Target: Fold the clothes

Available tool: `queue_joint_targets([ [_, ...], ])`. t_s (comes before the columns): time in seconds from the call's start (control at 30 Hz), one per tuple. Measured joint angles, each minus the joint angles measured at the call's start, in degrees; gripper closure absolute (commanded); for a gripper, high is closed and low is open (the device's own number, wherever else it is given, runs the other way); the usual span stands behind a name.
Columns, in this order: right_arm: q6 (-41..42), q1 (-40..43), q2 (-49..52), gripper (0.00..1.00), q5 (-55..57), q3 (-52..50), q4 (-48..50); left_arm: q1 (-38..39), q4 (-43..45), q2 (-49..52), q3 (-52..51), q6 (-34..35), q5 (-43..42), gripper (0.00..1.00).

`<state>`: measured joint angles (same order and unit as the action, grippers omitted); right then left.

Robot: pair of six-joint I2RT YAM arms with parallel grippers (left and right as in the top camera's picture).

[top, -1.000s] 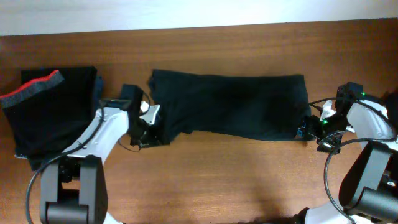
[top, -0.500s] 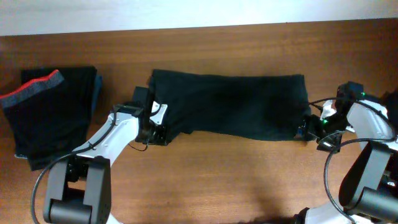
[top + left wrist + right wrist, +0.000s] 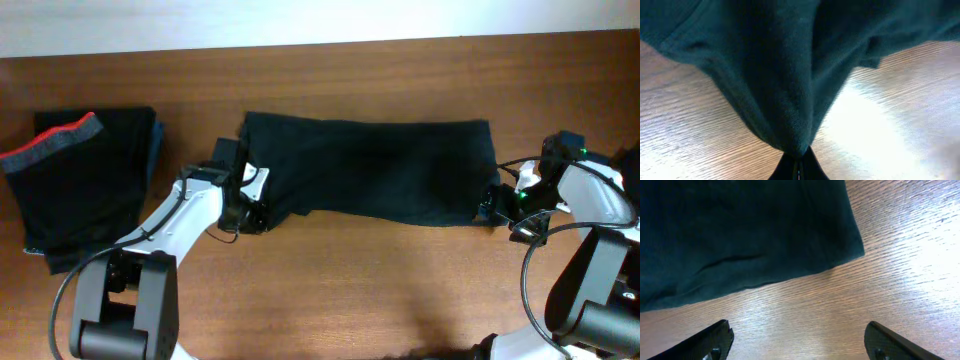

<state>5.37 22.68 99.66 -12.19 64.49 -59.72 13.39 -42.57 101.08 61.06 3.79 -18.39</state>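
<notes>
A dark teal garment (image 3: 370,170) lies spread in a long band across the middle of the wooden table. My left gripper (image 3: 252,213) is at its front left corner, shut on a pinch of the cloth; in the left wrist view the fabric (image 3: 790,75) bunches down into the closed fingertips (image 3: 799,162). My right gripper (image 3: 487,210) is open at the garment's front right corner. In the right wrist view the fingers (image 3: 799,342) stand wide apart above bare wood, with the garment's corner (image 3: 840,240) just ahead of them.
A folded stack of dark clothes with a red waistband (image 3: 75,175) sits at the far left of the table. The table's far edge meets a white wall (image 3: 300,20). Another dark item (image 3: 630,160) shows at the right edge.
The left gripper moved right toward the garment's corner and has just shut on the cloth; it is still moving. The right arm has barely moved.
</notes>
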Motion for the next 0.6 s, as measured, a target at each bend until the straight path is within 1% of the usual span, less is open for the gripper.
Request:
queue_joint_targets([
  [0.03,0.02,0.00,0.00,0.11,0.00,0.00,0.02,-0.02,-0.07,-0.22,0.66,0.07,-0.52,1.00],
  [0.07,0.02,0.00,0.00,0.14,0.00,0.00,0.04,-0.04,-0.04,-0.92,1.46,0.15,-1.09,1.00],
  [0.2,0.17,0.00,0.00,0.19,-0.02,0.00,0.04,-0.07,1.46,-4.59,2.93,0.55,-2.01,1.00],
  [0.4,0.22,0.00,0.00,0.20,-0.02,-0.92,0.46,-0.98,5.46,-4.87,3.13,4.59,-2.40,0.99],
  [0.47,0.20,0.00,0.00,0.20,-0.02,-1.51,0.48,-0.98,7.30,-4.87,3.15,5.07,-2.38,0.87],
  [0.53,0.22,0.00,0.00,0.20,-0.04,-1.84,0.66,-0.96,10.34,-4.87,3.15,5.33,-1.27,0.66],
  [0.6,0.20,0.00,0.00,0.20,-0.04,-1.88,0.68,-0.96,13.49,-4.87,3.19,5.99,2.32,0.63],
])
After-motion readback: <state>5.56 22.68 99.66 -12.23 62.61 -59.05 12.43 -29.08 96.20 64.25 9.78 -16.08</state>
